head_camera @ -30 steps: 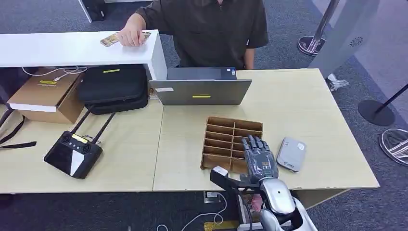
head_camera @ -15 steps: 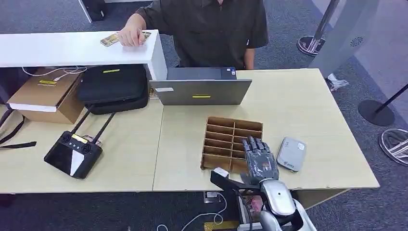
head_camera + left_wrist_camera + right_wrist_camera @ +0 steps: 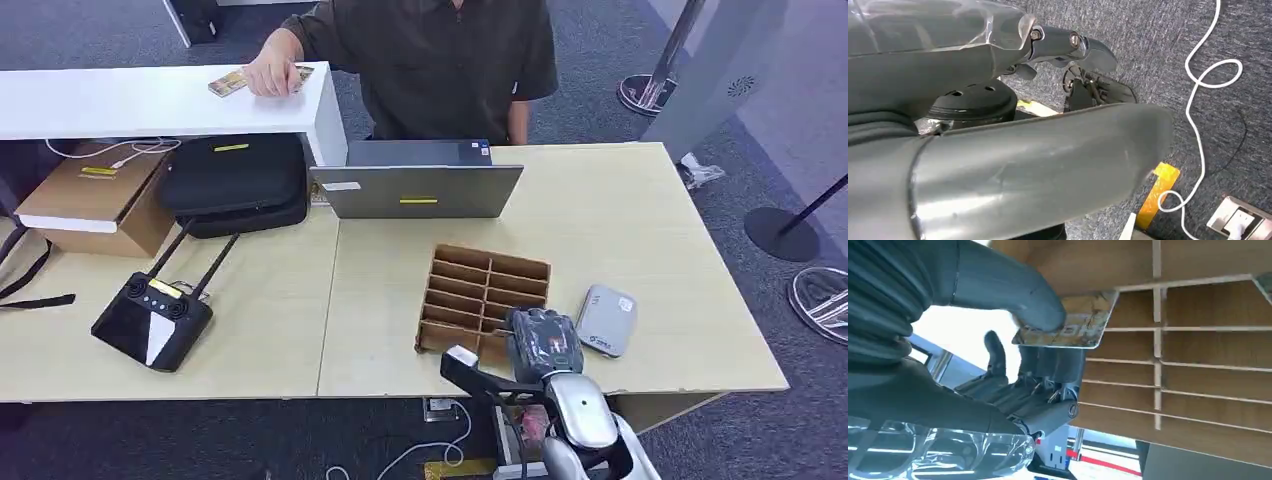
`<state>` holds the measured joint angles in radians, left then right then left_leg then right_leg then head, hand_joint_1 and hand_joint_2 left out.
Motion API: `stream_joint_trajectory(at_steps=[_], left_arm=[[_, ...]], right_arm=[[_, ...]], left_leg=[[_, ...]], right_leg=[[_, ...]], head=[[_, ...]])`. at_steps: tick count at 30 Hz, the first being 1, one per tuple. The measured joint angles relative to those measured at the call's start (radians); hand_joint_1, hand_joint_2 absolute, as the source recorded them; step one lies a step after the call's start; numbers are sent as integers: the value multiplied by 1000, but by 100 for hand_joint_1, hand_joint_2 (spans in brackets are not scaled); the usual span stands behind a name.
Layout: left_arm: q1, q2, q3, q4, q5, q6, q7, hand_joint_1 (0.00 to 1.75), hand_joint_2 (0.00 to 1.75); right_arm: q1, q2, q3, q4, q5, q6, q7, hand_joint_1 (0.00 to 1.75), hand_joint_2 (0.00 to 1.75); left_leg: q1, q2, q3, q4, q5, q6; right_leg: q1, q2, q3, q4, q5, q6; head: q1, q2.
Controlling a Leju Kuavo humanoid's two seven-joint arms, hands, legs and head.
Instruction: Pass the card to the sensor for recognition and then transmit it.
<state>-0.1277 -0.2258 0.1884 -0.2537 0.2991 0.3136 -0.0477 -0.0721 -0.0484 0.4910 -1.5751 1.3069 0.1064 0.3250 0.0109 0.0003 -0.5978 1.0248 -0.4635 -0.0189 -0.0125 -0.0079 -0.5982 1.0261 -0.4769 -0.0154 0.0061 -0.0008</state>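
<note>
The right hand is being held over the near edge of the brown wooden compartment rack, its fingers curled downward. In the right wrist view, a marbled gold-and-grey card is being pinched between the thick grey thumb and the darker fingers of that hand, just in front of the rack's slots; whether the card is touching a divider cannot be told. The left hand is hanging over grey carpet, and it is open.

At about 3 o'clock from the right hand, just beside the rack, a flat grey rounded sensor box is lying on the pale wooden worktop. At 12 o'clock beyond the rack, a grey laptop is standing. Towards 10 o'clock, a black soft case and a brown cardboard box are resting near the far edge; at 9 o'clock, a black remote controller with two antennas is lying well apart from the rack. Beyond, a person's hand is resting on another patterned card on a white raised counter.
</note>
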Motion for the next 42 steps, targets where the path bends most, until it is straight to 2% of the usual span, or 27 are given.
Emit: stream_joint_trajectory(at_steps=[2, 7, 12, 19, 23, 28, 33, 35, 36, 37, 42], left_arm=[[0, 0, 0, 1, 0, 0, 0, 0, 0], [1, 1, 0, 2, 3, -2, -10, 0, 0], [2, 3, 0, 5, -1, -2, -15, 0, 0], [3, 3, 0, 5, -10, -4, -18, 0, 0], [3, 3, 0, 9, -12, -5, -22, 0, 0], [5, 3, 0, 11, -3, -1, -38, 0, 0], [5, 3, 0, 12, -3, 0, -39, 0, 0], [6, 3, 0, 13, -2, 1, -42, 0, 0], [13, 3, 2, 14, 5, 3, -53, 0, 0], [15, 3, 2, 14, 6, 3, -55, 0, 0], [20, 4, 2, 16, 3, 0, -57, 0, 0]], right_arm=[[8, 0, -2, -3, -5, -9, -3, 157, 175], [43, 0, -15, -36, -11, -28, -7, 155, 175], [78, 0, -30, -85, -8, -36, -6, 173, 175], [114, -5, -60, -147, -4, -88, -22, 175, 175], [129, -9, -76, -175, -6, -175, -43, 175, 175], [133, -9, -116, -245, 46, -336, -77, 175, 175], [134, -9, -118, -249, 49, -346, -79, 175, 175], [138, -9, -127, -270, 63, -387, -88, 175, 175], [194, -9, -164, -354, 115, -549, -118, 175, 175], [218, -9, -176, -381, 128, -593, -122, 175, 175], [274, -9, -215, -462, 153, -654, -125, 175, 175]], left_leg=[[0, 0, 0, 0, 0, 0], [0, 0, 0, 0, 0, 0], [0, 0, 0, 0, 0, 0], [0, 0, 0, 0, 0, 0], [0, 0, 0, 0, 0, 0], [0, 0, 0, 0, 0, 0], [0, 0, 0, 0, 0, 0], [0, 0, 0, 0, 0, 0], [0, -1, 0, 0, -1, 0], [0, -1, 0, 0, -1, 0], [0, 0, 0, 0, -2, 0]], right_leg=[[0, 0, 0, 0, 0, 0], [0, 0, 0, 0, -1, -1], [0, 0, 0, 0, -1, -1], [0, 0, 0, 0, -1, -1], [0, 0, 0, 0, -1, -1], [0, 0, 0, 0, -1, -1], [0, 0, 0, 0, -1, -1], [0, 0, 0, 0, -1, -1], [0, -1, 0, 0, -1, 0], [0, 0, 0, 0, -1, 0], [0, -1, 0, 0, -2, -1]], head=[[0, 0], [0, 0], [0, 0], [0, 0], [0, 0], [0, 0], [0, 0], [0, 0], [0, 0], [0, 0], [0, 0]])
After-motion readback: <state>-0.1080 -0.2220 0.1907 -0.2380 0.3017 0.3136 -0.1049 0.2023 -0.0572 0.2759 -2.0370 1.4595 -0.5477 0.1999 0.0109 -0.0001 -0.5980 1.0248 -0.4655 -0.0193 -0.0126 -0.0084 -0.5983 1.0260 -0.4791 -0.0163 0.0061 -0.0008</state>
